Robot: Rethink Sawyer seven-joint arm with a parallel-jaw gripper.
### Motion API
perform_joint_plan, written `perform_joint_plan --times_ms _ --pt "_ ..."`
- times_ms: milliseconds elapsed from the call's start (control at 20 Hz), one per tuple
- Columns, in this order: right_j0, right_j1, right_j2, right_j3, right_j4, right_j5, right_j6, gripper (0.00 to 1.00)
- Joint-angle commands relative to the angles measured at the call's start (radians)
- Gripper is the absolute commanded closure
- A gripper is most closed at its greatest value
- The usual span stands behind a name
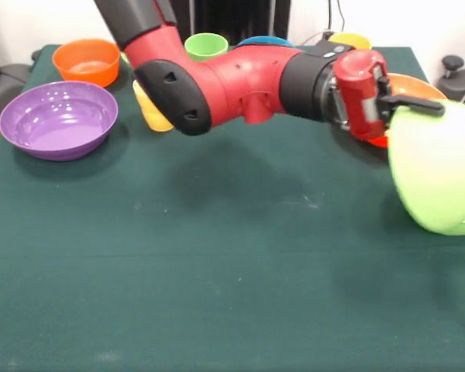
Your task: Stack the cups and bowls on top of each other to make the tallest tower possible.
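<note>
Light green bowl (438,174) tilted on its side, rim clamped in the tool (411,106), beside an orange-red bowl (415,85).

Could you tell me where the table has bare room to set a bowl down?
The green cloth nearer the camera, beyond the glossy purple bowl and the tilted light green bowl at the gripper, is bare. The far edge is crowded.

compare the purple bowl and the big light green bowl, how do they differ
The purple bowl sits upright on the table, opening up; the light green bowl is tipped on its side, lifted at the gripper. Purple lies at the picture's left, green at the right edge, partly cut off. Both are large, glossy and round.
</note>
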Motion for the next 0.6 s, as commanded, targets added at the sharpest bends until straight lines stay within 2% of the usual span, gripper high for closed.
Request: perform_joint_plan --times_ms 50,200,250,400,600 --pt "0.107 -0.055 -0.123 -0.069 -0.047 0.235 0.239 1.0" --pt "0.138 -0.1 -0.198 -0.02 0.166 0.448 0.018 1.0" --pt "0.152 -0.113 -0.224 -0.011 0.239 0.485 -0.052 1.0" --pt "0.235 -0.122 -0.357 -0.003 0.492 0.529 -0.216 1.0" --pt "0.376 -0.127 -0.547 -0.035 0.71 0.559 -0.279 1.0"
